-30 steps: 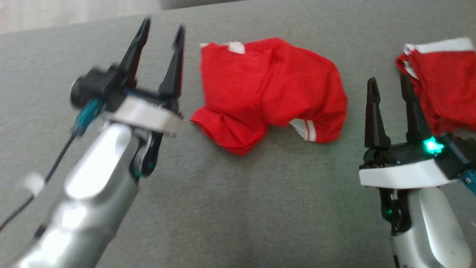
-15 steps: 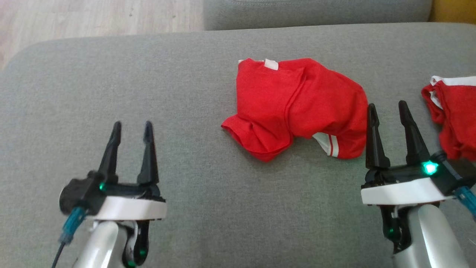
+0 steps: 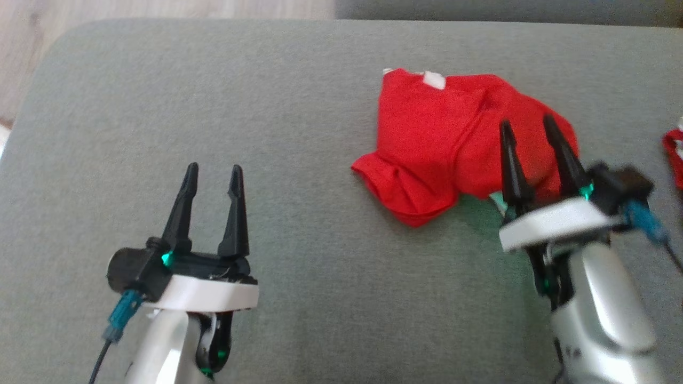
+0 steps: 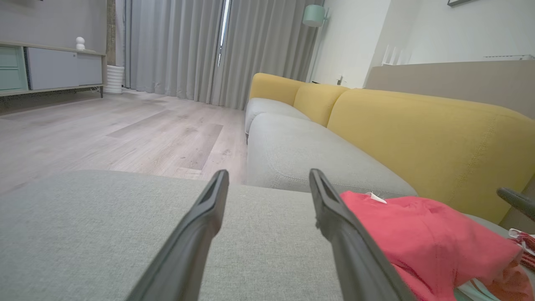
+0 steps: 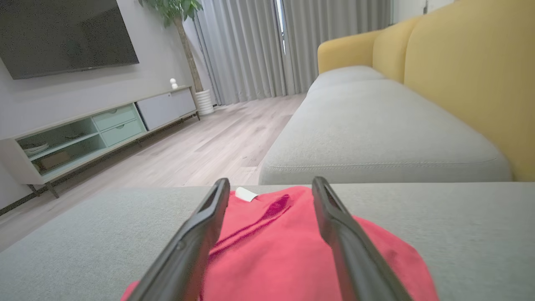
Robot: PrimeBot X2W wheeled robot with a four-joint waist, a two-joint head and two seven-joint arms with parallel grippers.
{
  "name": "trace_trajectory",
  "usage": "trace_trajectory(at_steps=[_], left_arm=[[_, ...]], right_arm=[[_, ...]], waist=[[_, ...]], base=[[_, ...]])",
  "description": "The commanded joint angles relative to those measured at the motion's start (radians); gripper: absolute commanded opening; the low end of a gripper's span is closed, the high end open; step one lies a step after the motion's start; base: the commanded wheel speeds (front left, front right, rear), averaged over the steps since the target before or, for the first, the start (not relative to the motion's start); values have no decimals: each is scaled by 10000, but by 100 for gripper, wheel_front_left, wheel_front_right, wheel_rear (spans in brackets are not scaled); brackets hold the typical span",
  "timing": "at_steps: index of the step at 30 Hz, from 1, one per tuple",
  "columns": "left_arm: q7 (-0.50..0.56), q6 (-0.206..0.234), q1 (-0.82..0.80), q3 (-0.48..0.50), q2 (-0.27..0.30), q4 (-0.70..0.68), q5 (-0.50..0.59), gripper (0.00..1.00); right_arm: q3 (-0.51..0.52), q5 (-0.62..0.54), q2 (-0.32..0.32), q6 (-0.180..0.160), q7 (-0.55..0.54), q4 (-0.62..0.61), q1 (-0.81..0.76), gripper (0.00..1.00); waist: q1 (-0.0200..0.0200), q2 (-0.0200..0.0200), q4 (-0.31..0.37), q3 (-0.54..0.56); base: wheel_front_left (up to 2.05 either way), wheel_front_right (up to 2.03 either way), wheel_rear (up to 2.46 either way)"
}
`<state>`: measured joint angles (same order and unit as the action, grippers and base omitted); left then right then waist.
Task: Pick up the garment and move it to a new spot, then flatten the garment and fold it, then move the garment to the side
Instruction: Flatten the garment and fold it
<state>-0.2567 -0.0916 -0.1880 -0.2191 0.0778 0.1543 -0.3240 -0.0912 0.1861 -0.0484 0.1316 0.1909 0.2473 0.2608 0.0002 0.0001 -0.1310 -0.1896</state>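
On the grey fabric sofa cushion (image 3: 213,96) a crumpled red cloth garment (image 3: 427,133) is laid. Over its right part the right gripper (image 3: 525,121) is held wide and empty; the left gripper (image 3: 214,167), equally wide, is positioned well apart.

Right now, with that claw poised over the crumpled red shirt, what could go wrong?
The red garment lies bunched in folds, so the open right gripper over it might pinch only one layer and lift it lopsided. A second red garment lies near at the right edge; a wide swing could snag it.
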Motion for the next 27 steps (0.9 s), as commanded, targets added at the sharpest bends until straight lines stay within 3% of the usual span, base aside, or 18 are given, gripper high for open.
trace_trajectory(at_steps=[1, 9, 18, 20, 27], left_arm=[[-50, -93, -444, 339, -36, -208, 96, 100], [-51, -320, -685, 98, -250, 175, 79, 100], [-51, -370, -690, -74, -272, 307, -118, 100], [-51, -373, -690, -110, -273, 337, -154, 100], [-51, -380, -638, -128, -274, 423, -263, 100]], right_arm=[[-236, 169, -18, -9, -312, 54, 824, 100], [282, 1002, -18, -9, -1998, 2956, 2879, 100], [193, 1065, -18, -9, -2219, 4632, 3852, 100], [85, 1039, -18, -9, -2145, 4821, 3975, 0], [-572, 478, -26, -9, -1424, 4759, 4361, 0]], waist=[[-2, -1, -327, -252], [-2, -1, -1149, -490], [-2, -1, -1481, -551], [-2, -1, -1506, -534], [-2, -1, -1486, -237]], base=[[0, 0, 0], [0, 0, 0], [0, 0, 0], [0, 0, 0], [0, 0, 0]])
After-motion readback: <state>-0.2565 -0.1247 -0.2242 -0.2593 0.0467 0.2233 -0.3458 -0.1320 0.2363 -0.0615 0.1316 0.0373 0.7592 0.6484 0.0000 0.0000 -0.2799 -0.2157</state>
